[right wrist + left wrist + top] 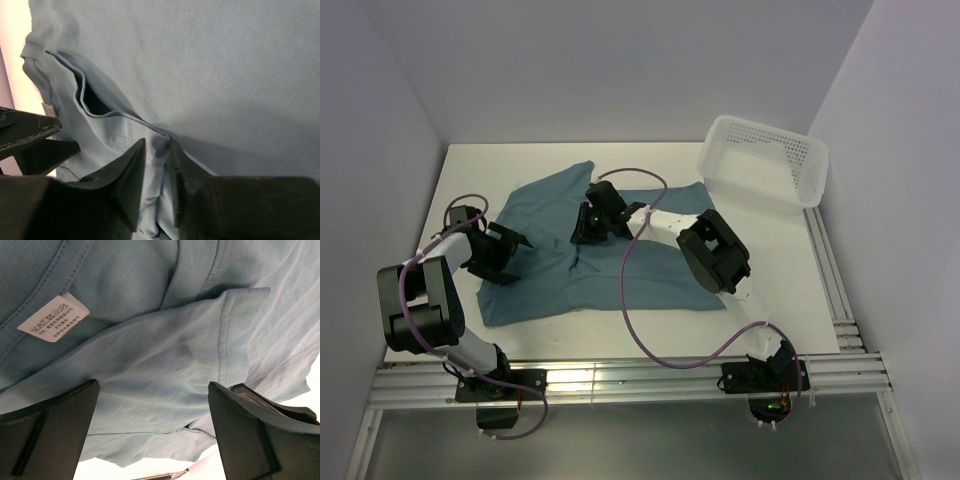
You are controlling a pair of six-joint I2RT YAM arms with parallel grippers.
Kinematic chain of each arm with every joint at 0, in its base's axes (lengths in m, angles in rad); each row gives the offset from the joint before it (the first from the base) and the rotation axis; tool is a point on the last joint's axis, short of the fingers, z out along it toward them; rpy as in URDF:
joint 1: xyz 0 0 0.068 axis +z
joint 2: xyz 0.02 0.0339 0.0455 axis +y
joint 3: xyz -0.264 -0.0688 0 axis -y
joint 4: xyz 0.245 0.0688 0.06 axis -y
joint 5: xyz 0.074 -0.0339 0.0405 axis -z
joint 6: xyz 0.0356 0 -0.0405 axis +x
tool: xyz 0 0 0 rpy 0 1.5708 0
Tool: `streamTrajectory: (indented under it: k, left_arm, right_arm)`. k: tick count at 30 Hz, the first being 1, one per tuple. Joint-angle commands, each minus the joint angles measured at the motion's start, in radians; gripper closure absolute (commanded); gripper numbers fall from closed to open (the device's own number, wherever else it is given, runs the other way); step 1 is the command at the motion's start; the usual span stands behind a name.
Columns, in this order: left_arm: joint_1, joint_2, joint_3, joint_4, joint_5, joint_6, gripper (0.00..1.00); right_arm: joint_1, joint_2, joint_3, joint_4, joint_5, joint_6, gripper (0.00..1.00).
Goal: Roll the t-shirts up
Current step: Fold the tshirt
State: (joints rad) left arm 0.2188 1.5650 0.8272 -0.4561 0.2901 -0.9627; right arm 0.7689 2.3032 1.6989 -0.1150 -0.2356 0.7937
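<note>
I see the t-shirt (545, 215) spread mostly flat on the tabletop (670, 160), to the left of the white mesh basket (750, 190) and a little nearer the arm bases than it, its closest corner near the basket's wall but apart from it. The right end effector (582, 238) is down on the middle of the cloth, well left of the basket. In its wrist view this end effector (156, 147) is narrowed to a slit, with a raised fold of the teal fabric pinched between the fingertips (137, 150). The left end effector (510, 262) sits at the shirt edge farthest from the basket. In its own view it (152, 385) is spread wide with nothing gripped. The collar, its white care label (54, 316) and a folded sleeve hem (225, 330) lie just beyond the fingers. I cannot tell whether the tips touch the cloth.
</note>
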Motion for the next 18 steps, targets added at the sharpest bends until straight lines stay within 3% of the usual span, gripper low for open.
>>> streamTrajectory:
  k: [1,2,4,5,10,18]
  left_arm:
    - [-0.004,0.033,-0.016,-0.015,-0.111,0.051,0.0]
    - [-0.004,0.032,-0.016,-0.016,-0.111,0.051,0.01]
    - [-0.006,0.033,-0.016,-0.015,-0.112,0.053,0.0]
    - [-0.006,0.033,-0.016,-0.015,-0.112,0.053,0.01]
    - [-0.004,0.03,-0.011,-0.021,-0.118,0.053,0.01]
    - [-0.006,0.029,-0.005,-0.03,-0.12,0.048,0.01]
  right_arm:
    - [-0.008,0.016,0.002,0.024,-0.008,0.012,0.69]
    - [-0.008,0.019,0.008,0.023,-0.007,0.012,0.83]
    - [-0.008,0.019,0.019,0.011,0.005,0.013,0.97]
    - [-0.008,0.019,0.028,0.009,0.005,0.013,1.0]
    - [-0.016,0.021,0.047,0.003,0.025,0.035,1.0]
    - [-0.056,-0.042,-0.068,0.097,0.099,0.13,1.0]
